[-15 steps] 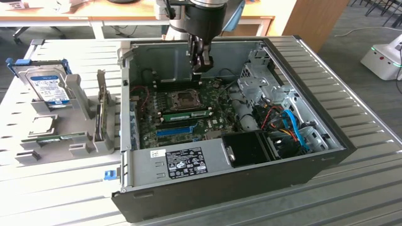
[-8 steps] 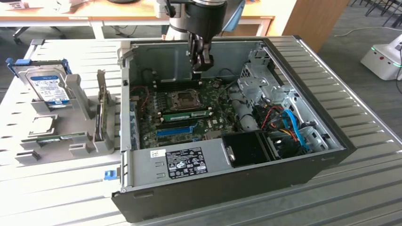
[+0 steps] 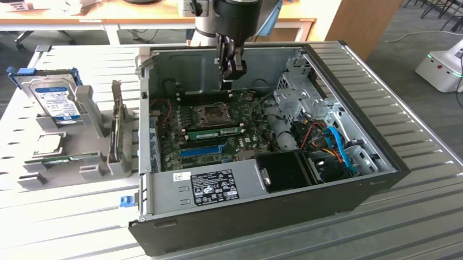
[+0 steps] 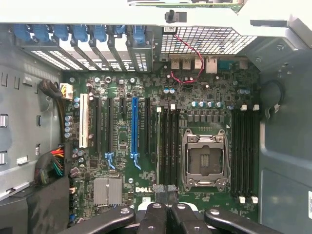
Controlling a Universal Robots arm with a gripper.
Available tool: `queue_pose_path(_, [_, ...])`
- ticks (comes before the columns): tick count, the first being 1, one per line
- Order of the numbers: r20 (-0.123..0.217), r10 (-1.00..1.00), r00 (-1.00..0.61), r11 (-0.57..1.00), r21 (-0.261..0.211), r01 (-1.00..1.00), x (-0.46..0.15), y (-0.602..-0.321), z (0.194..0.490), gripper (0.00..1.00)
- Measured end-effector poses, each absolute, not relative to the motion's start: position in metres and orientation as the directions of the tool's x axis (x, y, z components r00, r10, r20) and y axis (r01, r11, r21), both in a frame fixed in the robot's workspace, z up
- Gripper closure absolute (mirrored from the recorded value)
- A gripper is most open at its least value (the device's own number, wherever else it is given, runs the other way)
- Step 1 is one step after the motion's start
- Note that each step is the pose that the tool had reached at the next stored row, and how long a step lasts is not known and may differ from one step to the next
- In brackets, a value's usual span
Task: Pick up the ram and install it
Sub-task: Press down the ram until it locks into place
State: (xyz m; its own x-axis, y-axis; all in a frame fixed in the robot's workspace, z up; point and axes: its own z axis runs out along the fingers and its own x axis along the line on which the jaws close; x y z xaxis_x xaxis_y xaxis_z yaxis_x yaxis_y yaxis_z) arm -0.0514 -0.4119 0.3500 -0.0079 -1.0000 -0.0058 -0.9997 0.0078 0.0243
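- While the gripper (image 3: pixel 230 80) hung inside the open computer case (image 3: pixel 173 59), its jaws were closed together, and no stick could be made out between them.
- In the wrist view the two fingertips (image 4: pixel 155 214) sat pressed side by side, high above the bank of memory slots next to the CPU socket (image 4: pixel 204 163).
- One ram (image 3: pixel 217 131) stood seated in a slot just beside that socket, on the socket's side toward the blue slot (image 3: pixel 199 150).
- Its long axis ran from the exterior view's left to its right, parallel to the neighbouring empty slots.
- From the wrist camera, that ram (image 4: pixel 158 146) showed as a pale strip running straight away from the closed jaws, near the gripper's own line.
- It therefore lay below and just ahead of the fingertips, judged apart from them rather than touching.
- A second ram (image 3: pixel 70 158) stood on its long edge in the grey holder (image 3: pixel 116 157) outside the case, at the exterior view's left, well apart from the gripper.
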Motion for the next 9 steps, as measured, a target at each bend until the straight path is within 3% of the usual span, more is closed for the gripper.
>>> queue_pose_path(9, [-0.006, -1.000, -0.008, 0.008, 0.024, -1.000, -0.0514, -0.4118, 0.3500, 0.89])
